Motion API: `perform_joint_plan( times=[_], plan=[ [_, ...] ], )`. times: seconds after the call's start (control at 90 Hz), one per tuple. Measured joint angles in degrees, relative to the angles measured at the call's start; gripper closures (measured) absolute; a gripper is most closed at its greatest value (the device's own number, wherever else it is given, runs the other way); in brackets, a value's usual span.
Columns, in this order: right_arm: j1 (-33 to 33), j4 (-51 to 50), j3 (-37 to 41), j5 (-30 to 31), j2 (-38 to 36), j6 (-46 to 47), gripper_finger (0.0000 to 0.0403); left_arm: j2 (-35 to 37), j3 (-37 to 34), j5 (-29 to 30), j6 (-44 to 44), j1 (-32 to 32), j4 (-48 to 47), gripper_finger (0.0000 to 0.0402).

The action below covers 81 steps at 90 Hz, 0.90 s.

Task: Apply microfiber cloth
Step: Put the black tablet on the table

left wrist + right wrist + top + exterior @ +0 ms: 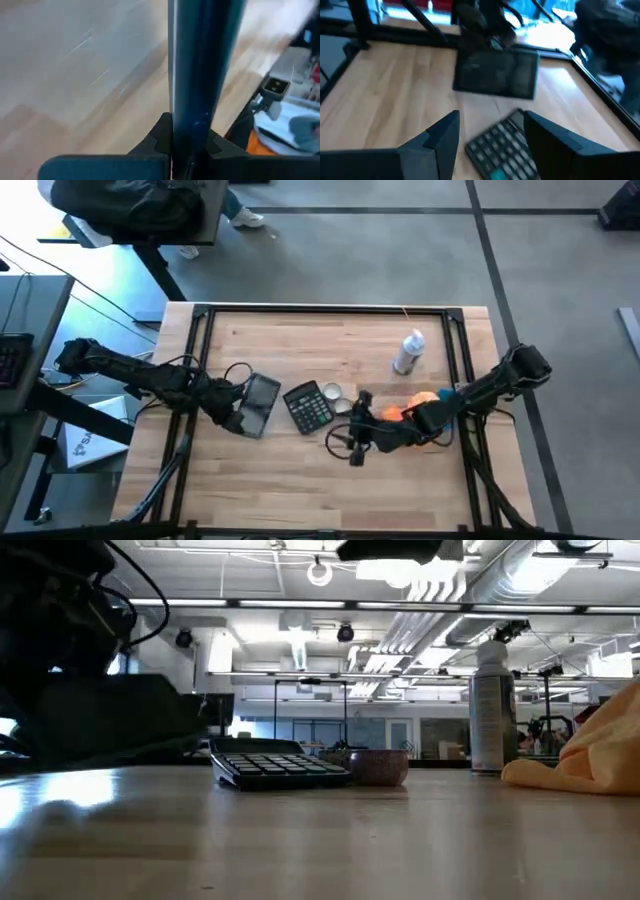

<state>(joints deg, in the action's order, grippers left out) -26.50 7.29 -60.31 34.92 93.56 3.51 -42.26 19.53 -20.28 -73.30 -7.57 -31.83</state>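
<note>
My right gripper (490, 137) hangs spread just right of the black calculator (308, 406), holding nothing. The orange microfiber cloth (418, 402) lies crumpled under my right arm. My left gripper (240, 418) pinches a dark tablet (260, 402).

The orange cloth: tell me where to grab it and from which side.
Pinch a raised fold of the microfiber cloth from above. It lies crumpled beside the spray can, partly under the right arm, so its flat edge gives little to grip. The open right gripper is nearest, probably after backing off the calculator.
</note>
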Motion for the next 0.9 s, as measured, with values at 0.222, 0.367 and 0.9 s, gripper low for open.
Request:
perform_joint_plan(
  times=[0.222,0.367,0.9],
  plan=[
    [-1.2,7.0,0.1,-0.8,9.6,-0.7,0.0214,1.0,0.1,-2.1,-3.1,8.8,-6.1,0.0376],
    [-2.1,8.5,0.1,0.2,13.7,1.7,0.0214,1.4,0.1,-4.0,-4.0,12.1,-7.0,0.0353],
    [-3.2,7.8,0.1,2.9,15.6,1.4,0.0214,1.4,1.4,-3.6,-2.5,12.8,-13.1,0.0309]
  ],
)
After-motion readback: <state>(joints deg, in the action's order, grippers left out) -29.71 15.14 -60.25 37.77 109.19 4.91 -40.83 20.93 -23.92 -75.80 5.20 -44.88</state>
